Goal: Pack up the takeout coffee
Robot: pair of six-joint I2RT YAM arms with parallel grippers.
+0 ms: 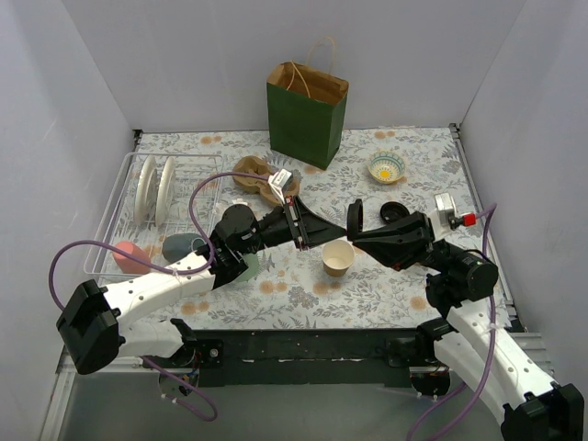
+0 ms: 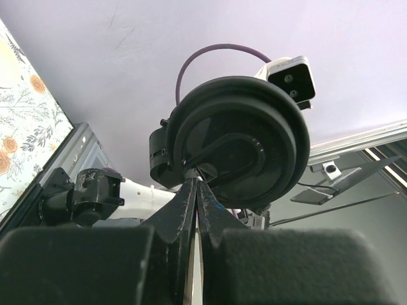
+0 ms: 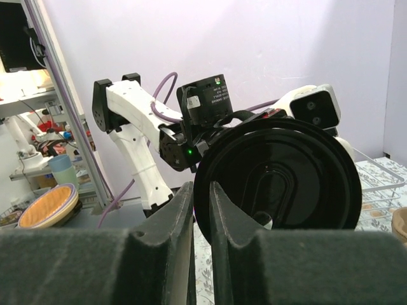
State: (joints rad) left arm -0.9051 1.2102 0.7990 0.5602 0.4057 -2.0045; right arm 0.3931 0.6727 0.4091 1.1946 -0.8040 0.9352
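A round black plastic lid [image 1: 354,217] hangs on edge in mid-air over the table's middle. My right gripper [image 1: 357,229] is shut on its rim, and the lid [image 3: 280,178] fills the right wrist view between my fingers [image 3: 201,190]. My left gripper [image 1: 337,230] comes in from the left, and its nearly shut tips [image 2: 195,184] pinch the lid's [image 2: 241,133] lower rim. A lidless brown paper cup [image 1: 338,257] with a cream inside stands upright on the cloth just below both grippers. No lidded coffee cup shows.
A green paper bag [image 1: 306,119] stands open at the back centre. A wire dish rack [image 1: 119,184] with two white plates [image 1: 152,188] is at the left. A small patterned bowl [image 1: 387,166] sits at the back right. A brown pulp cup carrier lies behind my left arm.
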